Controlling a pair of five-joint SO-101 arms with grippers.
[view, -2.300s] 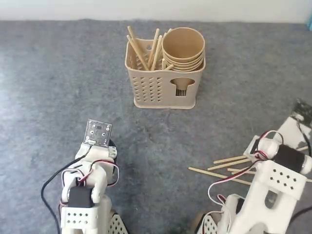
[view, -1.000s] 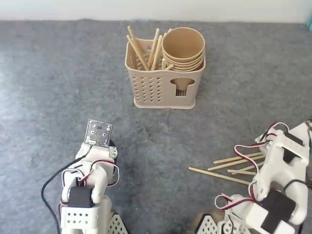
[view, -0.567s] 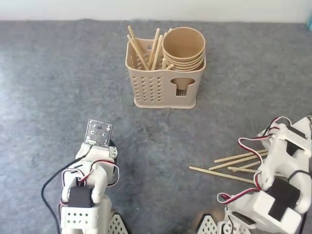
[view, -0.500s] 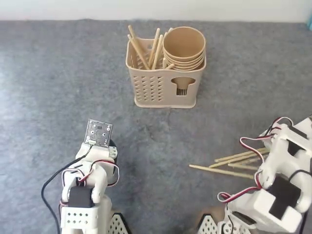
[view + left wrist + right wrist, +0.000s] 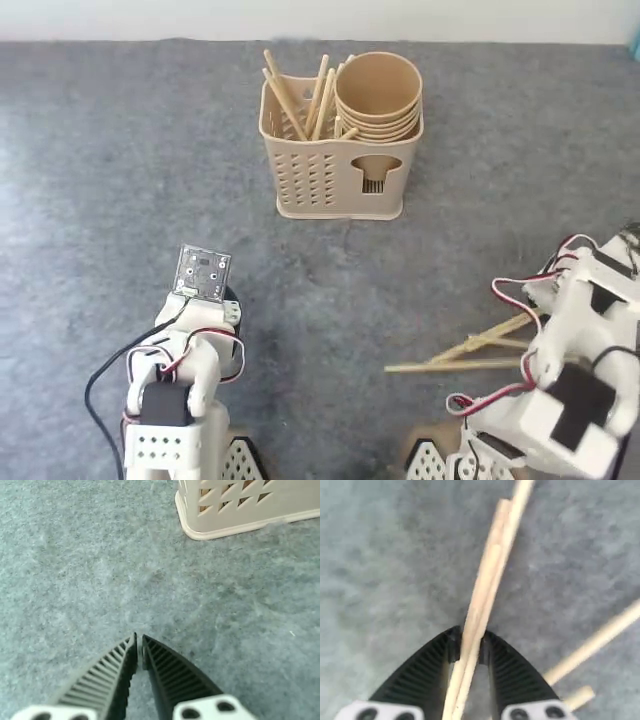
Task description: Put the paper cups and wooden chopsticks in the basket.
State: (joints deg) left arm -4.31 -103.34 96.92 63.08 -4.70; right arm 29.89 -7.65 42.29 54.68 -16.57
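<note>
**Right arm swung down over the scattered chopsticks — a pair now pinched**

Since the earlier frames the right arm [image 5: 575, 385] has been turned and lowered over the sticks at the near right of the table, and those sticks have been dragged into a new fan. The left arm [image 5: 185, 385] has not been moved.

The right gripper [image 5: 468, 647] is closed around a pair of chopsticks [image 5: 492, 575], which are held side by side between its jaws just above the grey mat [image 5: 120, 150]. A few loose chopsticks [image 5: 455, 366] are left lying beside them, well apart from the basket [image 5: 335, 190]. The left gripper [image 5: 138, 647] is pressed together with nothing in it and is pointed at the mat near the basket's foot.

Progress is judged to be well past halfway. A stack of paper cups [image 5: 378, 95] is already nested in one side of the basket, and several standing chopsticks [image 5: 300, 100] are propped in the other. The cup part appears finished. What is left — the pinched pair to be carried over, then the loose chopsticks after it.
</note>
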